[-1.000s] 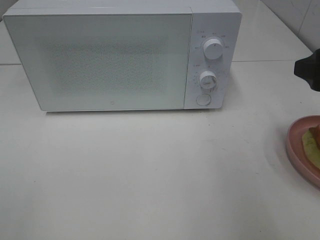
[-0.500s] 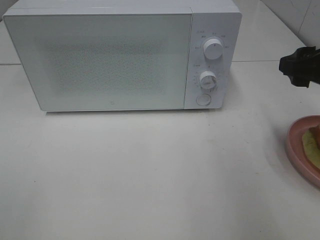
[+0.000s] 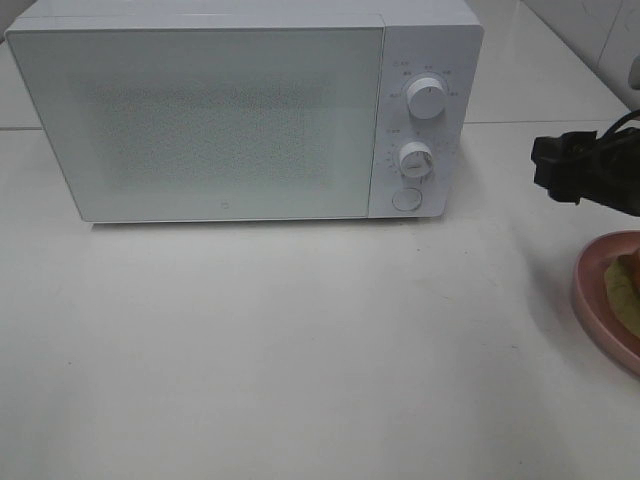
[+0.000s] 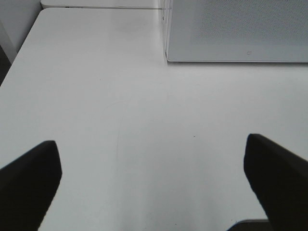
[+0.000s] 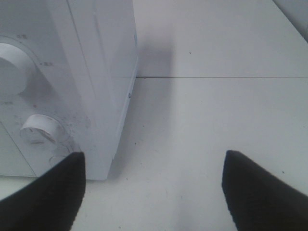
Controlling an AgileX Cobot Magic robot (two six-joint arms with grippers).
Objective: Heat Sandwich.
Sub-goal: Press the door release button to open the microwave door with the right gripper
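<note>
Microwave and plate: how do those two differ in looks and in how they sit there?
The microwave is a white box; the plate is pink and round. The microwave is far larger than the plate. The microwave stands wholly in the high view with its door shut; the plate is cut off by the right edge of that view and lies open, with the sandwich on it. Both rest on the same white table.

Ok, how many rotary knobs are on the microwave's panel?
2: upper knob near the top of the microwave, lower knob beneath it. The flat round button under them isn't one. None seem hidden.
</note>
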